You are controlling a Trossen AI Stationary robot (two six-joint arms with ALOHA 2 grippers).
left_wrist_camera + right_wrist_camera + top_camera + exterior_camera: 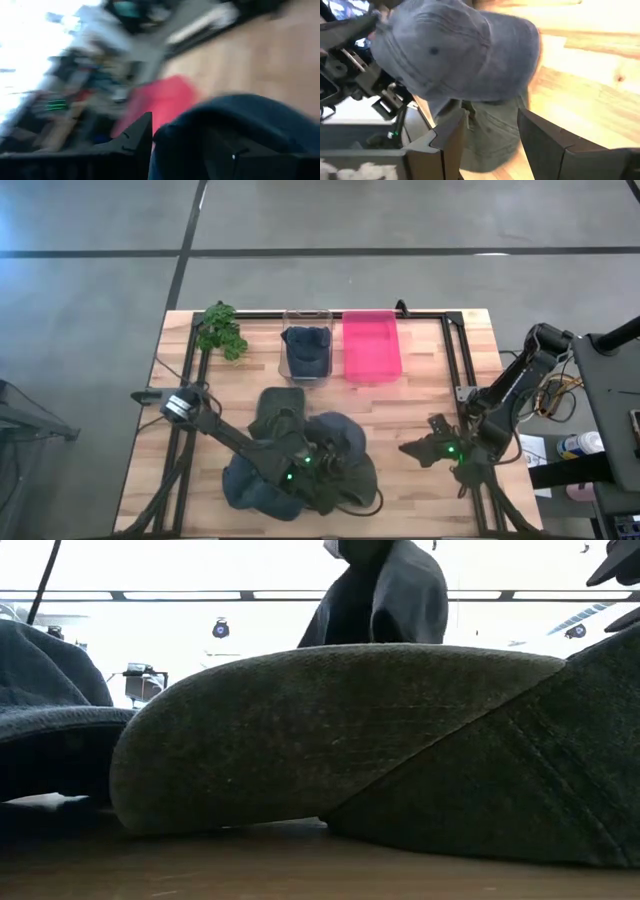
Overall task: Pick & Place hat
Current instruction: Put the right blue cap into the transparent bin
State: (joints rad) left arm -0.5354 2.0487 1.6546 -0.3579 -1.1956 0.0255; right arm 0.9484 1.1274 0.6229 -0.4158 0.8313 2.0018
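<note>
At the far side of the wooden table (420, 395) stand two containers side by side: a clear bin (306, 352) holding a dark blue hat (306, 345), and just to its right a pink bin (371, 345) whose contents cannot be made out from above. A leafy green plant (221, 330) lies to the left of the clear bin. Nearer the front edge lies a pile of hats (300, 455), olive and blue, overlapping one another. The left gripper (318, 461) sits over this pile against blue fabric; whether its jaws pinch it cannot be told. The right gripper (425, 447) hovers just beside the pile, jaws spread, holding nothing.
</note>
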